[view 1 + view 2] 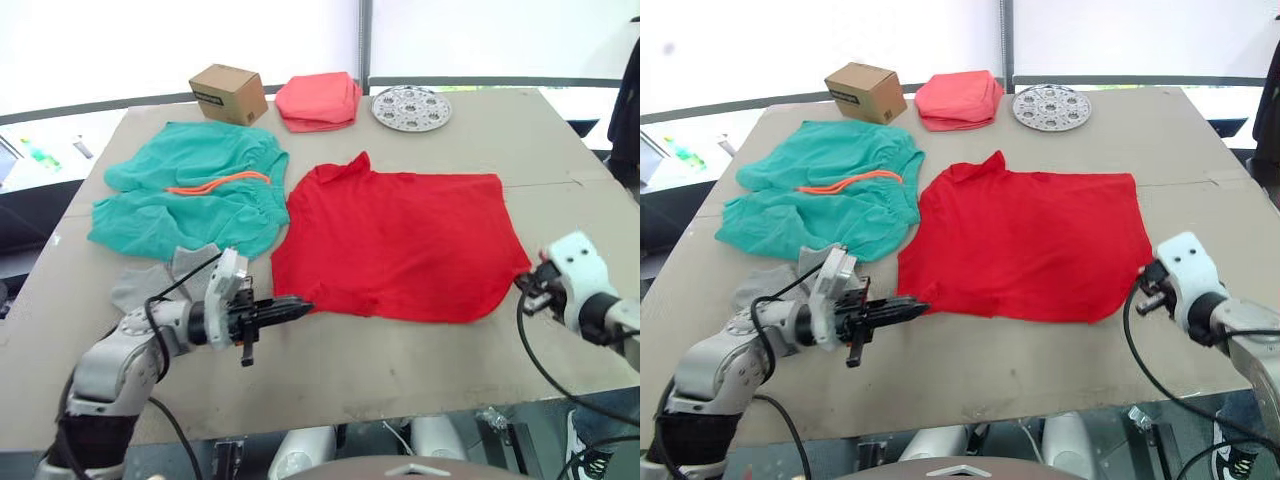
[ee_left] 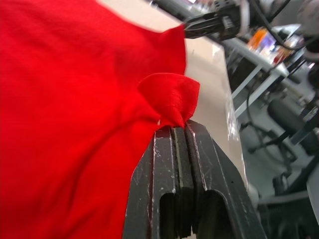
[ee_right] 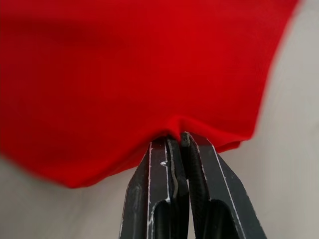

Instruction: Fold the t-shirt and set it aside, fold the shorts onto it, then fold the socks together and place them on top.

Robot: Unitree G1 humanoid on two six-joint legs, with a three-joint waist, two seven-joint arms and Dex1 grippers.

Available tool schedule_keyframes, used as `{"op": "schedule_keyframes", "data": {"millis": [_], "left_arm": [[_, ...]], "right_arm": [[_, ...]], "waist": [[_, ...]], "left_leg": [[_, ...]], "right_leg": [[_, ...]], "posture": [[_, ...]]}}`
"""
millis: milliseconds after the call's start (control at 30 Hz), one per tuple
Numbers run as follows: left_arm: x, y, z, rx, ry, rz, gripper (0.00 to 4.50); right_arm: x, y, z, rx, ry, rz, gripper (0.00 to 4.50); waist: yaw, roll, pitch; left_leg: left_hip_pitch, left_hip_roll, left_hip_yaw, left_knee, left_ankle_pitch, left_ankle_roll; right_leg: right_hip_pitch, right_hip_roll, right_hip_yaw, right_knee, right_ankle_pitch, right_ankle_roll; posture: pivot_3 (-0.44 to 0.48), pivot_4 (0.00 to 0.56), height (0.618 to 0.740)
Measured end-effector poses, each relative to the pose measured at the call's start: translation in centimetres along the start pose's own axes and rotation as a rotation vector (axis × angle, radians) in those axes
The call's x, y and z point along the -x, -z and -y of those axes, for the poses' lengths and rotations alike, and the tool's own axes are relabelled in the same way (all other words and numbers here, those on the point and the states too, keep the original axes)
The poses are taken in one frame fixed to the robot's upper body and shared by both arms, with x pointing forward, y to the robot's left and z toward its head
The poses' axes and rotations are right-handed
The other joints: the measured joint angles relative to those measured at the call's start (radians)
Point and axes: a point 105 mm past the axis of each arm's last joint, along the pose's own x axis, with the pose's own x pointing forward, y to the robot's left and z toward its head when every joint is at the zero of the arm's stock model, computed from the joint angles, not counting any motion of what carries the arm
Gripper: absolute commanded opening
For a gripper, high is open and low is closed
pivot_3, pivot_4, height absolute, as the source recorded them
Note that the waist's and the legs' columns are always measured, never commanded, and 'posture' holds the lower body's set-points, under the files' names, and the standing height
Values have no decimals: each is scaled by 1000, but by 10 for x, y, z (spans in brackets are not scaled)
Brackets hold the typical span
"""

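With the left claw [image 1: 300,306] and right claw [image 1: 524,284] each clamped on a near corner of the red t-shirt [image 1: 400,240] lying flat mid-tabletop [image 1: 420,365], lift both evenly and carry the near edge across for a square fold.

The desk [image 1: 420,370] has a tan, cardboard-like top. On it the t-shirt [image 1: 400,240] lies spread flat near the middle, the shorts [image 1: 190,200] just beside it on the left, and the 2 socks [image 1: 165,275] at the shorts' near edge. Along the far edge sit a box [image 1: 228,93], a folded pink cloth [image 1: 318,100] and a patterned plate [image 1: 411,107].
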Motion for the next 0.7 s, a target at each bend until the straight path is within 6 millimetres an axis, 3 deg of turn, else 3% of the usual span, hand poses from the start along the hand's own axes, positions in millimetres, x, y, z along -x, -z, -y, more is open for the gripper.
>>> {"op": "schedule_keyframes", "data": {"millis": [200,400,533,700], "left_arm": [[15,6,7,79,15,-8,0],[31,-11,-3,235,-10,96,0],[25,-32,-15,197,-19,120,0],[8,-38,-37,141,-57,118,0]], "right_arm": [[13,24,2,-15,-17,-99,62],[23,48,-4,-24,-73,-214,62],[21,33,-1,-22,-71,-155,62],[14,12,8,-62,-46,-78,62]], "waist": [[13,-1,0],[12,-1,0],[12,-2,0],[13,-3,0]], "left_leg": [[0,1,2,0,-3,-3],[0,2,2,0,-3,-3],[0,2,3,1,-3,-3],[0,2,3,0,-3,-3]], "right_leg": [[0,0,1,-1,-2,2],[0,3,1,-1,-2,4],[0,2,1,-1,-2,3],[0,1,1,-1,0,1]], "posture": [[0,150,740],[0,150,740],[0,150,740],[0,150,740]]}}
